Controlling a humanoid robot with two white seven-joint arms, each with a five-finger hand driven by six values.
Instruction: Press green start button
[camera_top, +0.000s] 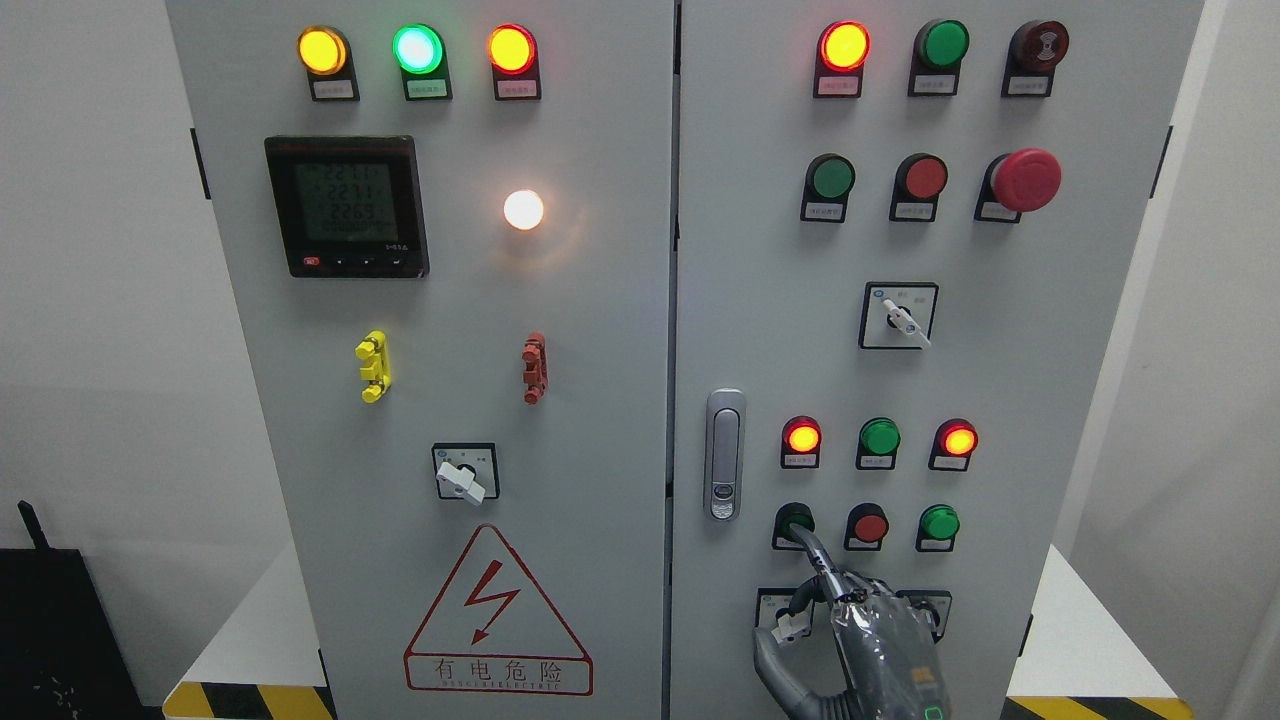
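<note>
A grey control cabinet (640, 330) fills the head view. On its right door, the lower row holds a green button (792, 516) at the left, a red button (868, 526) and a second green button (939, 522). My right hand (850, 630) comes up from the bottom edge. Its index finger (812, 548) is stretched out with the tip on the left green button, partly covering it. The other fingers are curled and hold nothing. The left arm is out of view.
A door handle (725, 455) is just left of the button. Lit indicator lamps (802, 437) sit above the row. A selector switch (778, 612) lies partly behind my hand. A red mushroom stop (1025, 180) and a rotary switch (899, 316) are higher up.
</note>
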